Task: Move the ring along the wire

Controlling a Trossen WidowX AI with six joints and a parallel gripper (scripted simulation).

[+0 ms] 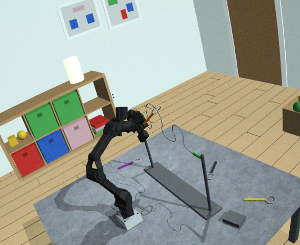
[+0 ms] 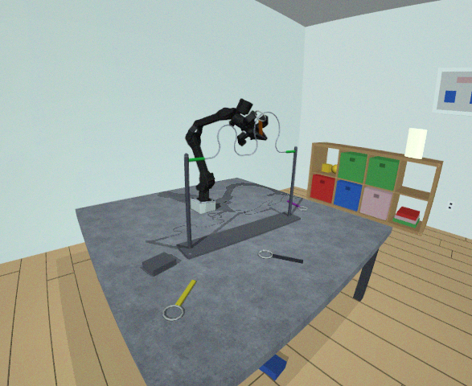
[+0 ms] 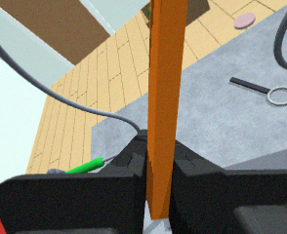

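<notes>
The orange handle [image 1: 148, 118] [image 2: 260, 127] [image 3: 168, 63] is clamped in my gripper [image 1: 144, 125] [image 2: 262, 134] [image 3: 150, 136], which is shut on it. In the top view the handle slants up to the ring, which is at the tall grey bend of the wire [image 1: 174, 141] [image 2: 244, 154] [image 3: 61, 97]. The wire appears to pass through the ring; the gap between them is too small to judge. The ring is outside the wrist view. One green part [image 1: 197, 155] [image 2: 196, 158] is at the near post [image 1: 206, 181] [image 2: 187, 199], the other [image 2: 290, 151] at the far post [image 1: 148, 153] [image 2: 293, 182].
The posts stand on a dark base plate [image 1: 181, 187] [image 2: 244, 233]. Loose ringed sticks lie on the table: purple [image 1: 125, 165], black [image 2: 286, 258] [image 3: 251, 85] and yellow [image 1: 254, 199] [image 2: 186, 293]. A dark block [image 1: 233, 218] [image 2: 159, 264] lies near the near post.
</notes>
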